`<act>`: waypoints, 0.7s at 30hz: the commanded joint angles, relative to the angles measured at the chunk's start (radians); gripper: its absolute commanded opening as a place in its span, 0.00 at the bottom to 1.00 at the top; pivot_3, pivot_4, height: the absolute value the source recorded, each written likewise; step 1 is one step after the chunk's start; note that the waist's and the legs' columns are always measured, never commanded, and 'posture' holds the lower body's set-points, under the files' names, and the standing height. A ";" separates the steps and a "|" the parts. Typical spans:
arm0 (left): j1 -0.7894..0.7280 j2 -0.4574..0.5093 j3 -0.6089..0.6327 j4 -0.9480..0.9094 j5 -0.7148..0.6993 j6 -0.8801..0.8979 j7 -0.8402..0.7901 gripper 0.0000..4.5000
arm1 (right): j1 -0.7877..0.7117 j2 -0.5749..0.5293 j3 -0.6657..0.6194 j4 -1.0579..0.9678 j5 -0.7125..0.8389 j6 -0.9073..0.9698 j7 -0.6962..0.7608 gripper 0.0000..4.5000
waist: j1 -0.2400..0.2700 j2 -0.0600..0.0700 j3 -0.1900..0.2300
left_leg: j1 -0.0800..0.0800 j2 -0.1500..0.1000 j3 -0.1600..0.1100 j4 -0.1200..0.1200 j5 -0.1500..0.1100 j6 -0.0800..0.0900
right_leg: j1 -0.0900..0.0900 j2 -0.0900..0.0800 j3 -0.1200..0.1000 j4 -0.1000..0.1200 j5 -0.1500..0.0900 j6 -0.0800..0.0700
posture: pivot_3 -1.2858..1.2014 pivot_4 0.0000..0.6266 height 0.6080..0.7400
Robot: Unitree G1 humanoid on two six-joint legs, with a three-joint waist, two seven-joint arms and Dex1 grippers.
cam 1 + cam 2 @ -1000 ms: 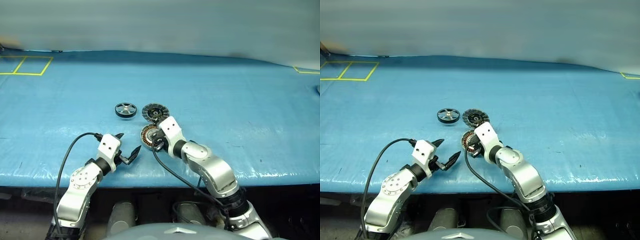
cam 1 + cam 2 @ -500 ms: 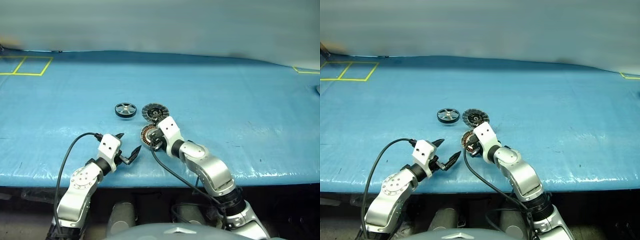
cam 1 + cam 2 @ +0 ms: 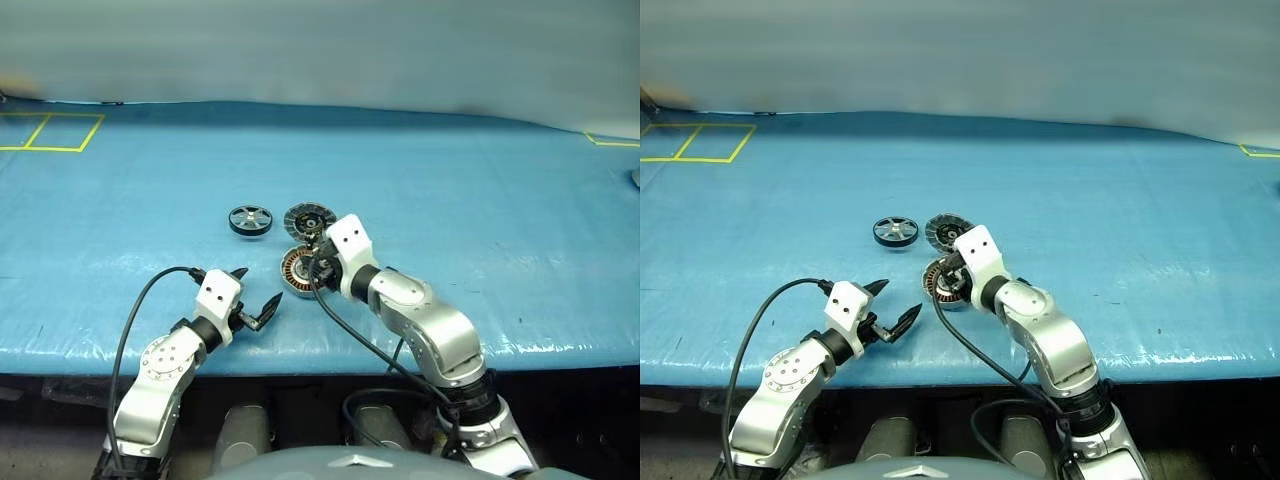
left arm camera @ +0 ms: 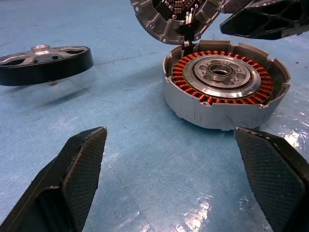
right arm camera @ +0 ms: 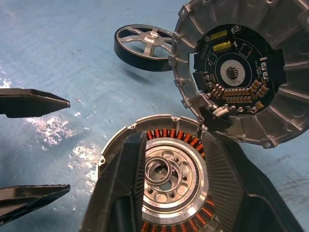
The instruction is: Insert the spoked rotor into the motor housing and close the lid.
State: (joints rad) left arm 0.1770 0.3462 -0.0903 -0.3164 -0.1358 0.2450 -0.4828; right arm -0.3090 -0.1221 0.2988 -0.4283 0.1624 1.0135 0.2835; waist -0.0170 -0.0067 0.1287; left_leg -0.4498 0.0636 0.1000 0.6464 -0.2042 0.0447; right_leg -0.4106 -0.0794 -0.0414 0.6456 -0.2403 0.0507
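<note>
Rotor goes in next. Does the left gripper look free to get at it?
Probably yes: the left gripper is open, and only bare blue mat lies between it and the rotor.

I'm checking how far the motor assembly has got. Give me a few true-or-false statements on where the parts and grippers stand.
1. The spoked rotor lies on the blue table, apart from the motor housing. True.
2. The motor housing already holds the rotor. False: its copper windings and grey centre lie bare.
3. The lid is closed flat over the housing. False: it stands tilted at the housing's far edge, inner face showing.
4. The left gripper is open and holds nothing. True.
5. The right gripper is at the housing. True.
</note>
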 commanded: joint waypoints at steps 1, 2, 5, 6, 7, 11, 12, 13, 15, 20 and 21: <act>-0.010 -0.005 -0.008 -0.012 0.003 -0.041 -0.002 1.00 | -0.052 0.017 -0.002 -0.019 0.010 0.072 -0.016 0.15 | 0.000 0.000 0.000 | 0.000 0.000 0.000 0.000 0.000 0.000 | 0.000 0.000 0.000 0.000 0.000 0.000 | 0.52 0.24 1.00; -0.010 -0.006 -0.009 -0.011 0.003 -0.045 -0.002 1.00 | -0.062 0.025 -0.003 -0.011 0.013 0.093 -0.021 0.08 | 0.000 0.000 0.000 | 0.000 0.000 0.000 0.000 0.000 0.000 | 0.000 0.000 0.000 0.000 0.000 0.000 | 0.52 0.24 1.00; -0.008 -0.006 -0.015 -0.011 0.007 -0.050 -0.002 1.00 | -0.093 0.030 0.016 0.010 0.009 0.141 -0.030 0.01 | -0.001 0.000 0.000 | 0.000 0.000 0.000 0.000 0.000 0.000 | 0.000 0.000 0.000 0.000 0.000 0.000 | 0.52 0.24 1.00; -0.006 -0.005 -0.017 -0.011 0.008 -0.052 -0.002 1.00 | -0.105 0.024 0.027 0.013 0.006 0.156 -0.029 0.01 | -0.001 0.000 0.000 | 0.000 0.000 0.000 0.000 0.000 0.000 | 0.000 0.000 0.000 0.000 0.000 0.000 | 0.52 0.24 1.00; -0.003 -0.005 -0.017 -0.011 0.008 -0.053 -0.002 1.00 | -0.113 0.021 0.034 0.015 0.005 0.168 -0.029 0.01 | -0.001 0.000 0.000 | 0.000 0.000 0.000 0.000 0.000 0.000 | 0.000 0.000 0.000 0.000 0.000 0.000 | 0.52 0.24 1.00; 0.005 -0.002 -0.019 -0.011 0.007 -0.056 -0.003 1.00 | -0.137 0.010 0.048 0.020 0.007 0.210 -0.029 0.01 | -0.004 0.000 0.000 | 0.000 0.000 0.000 0.000 0.000 0.000 | 0.000 0.000 0.000 0.000 0.000 0.000 | 0.52 0.24 1.00; 0.006 -0.002 -0.020 -0.011 0.007 -0.056 -0.003 1.00 | -0.141 0.007 0.052 0.021 0.006 0.218 -0.029 0.01 | -0.004 0.000 0.000 | 0.000 0.000 0.000 0.000 0.000 0.000 | 0.000 0.000 0.000 0.000 0.000 0.000 | 0.52 0.24 1.00; 0.007 -0.002 -0.020 -0.011 0.008 -0.056 -0.003 1.00 | -0.144 0.004 0.056 0.022 0.005 0.225 -0.029 0.01 | -0.004 0.000 0.000 | 0.000 0.000 0.000 0.000 0.000 0.000 | 0.000 0.000 0.000 0.000 0.000 0.000 | 0.52 0.24 1.00; 0.008 -0.002 -0.020 -0.011 0.007 -0.057 -0.002 1.00 | -0.147 0.002 0.061 0.024 0.006 0.235 -0.028 0.01 | -0.004 0.000 0.000 | 0.000 0.000 0.000 0.000 0.000 0.000 | 0.000 0.000 0.000 0.000 0.000 0.000 | 0.52 0.24 1.00; 0.008 -0.004 -0.020 -0.009 0.008 -0.060 0.000 1.00 | -0.145 -0.002 0.074 0.034 0.007 0.247 -0.028 0.01 | -0.004 0.000 0.000 | 0.000 0.000 0.000 0.000 0.000 0.000 | 0.000 0.000 0.000 0.000 0.000 0.000 | 0.52 0.24 1.00; 0.008 -0.005 -0.020 -0.008 0.008 -0.061 0.000 1.00 | -0.145 -0.002 0.076 0.036 0.007 0.248 -0.028 0.01 | -0.004 0.000 0.000 | 0.000 0.000 0.000 0.000 0.000 0.000 | 0.000 0.000 0.000 0.000 0.000 0.000 | 0.52 0.24 1.00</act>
State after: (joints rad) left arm 0.1847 0.3440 -0.1068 -0.3155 -0.1290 0.2084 -0.4817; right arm -0.4440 -0.1257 0.3733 -0.3774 0.1652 1.2555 0.2585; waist -0.0212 -0.0066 0.1288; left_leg -0.4500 0.0633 0.1000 0.6462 -0.2042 0.0448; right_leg -0.4108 -0.0797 -0.0414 0.6456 -0.2403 0.0506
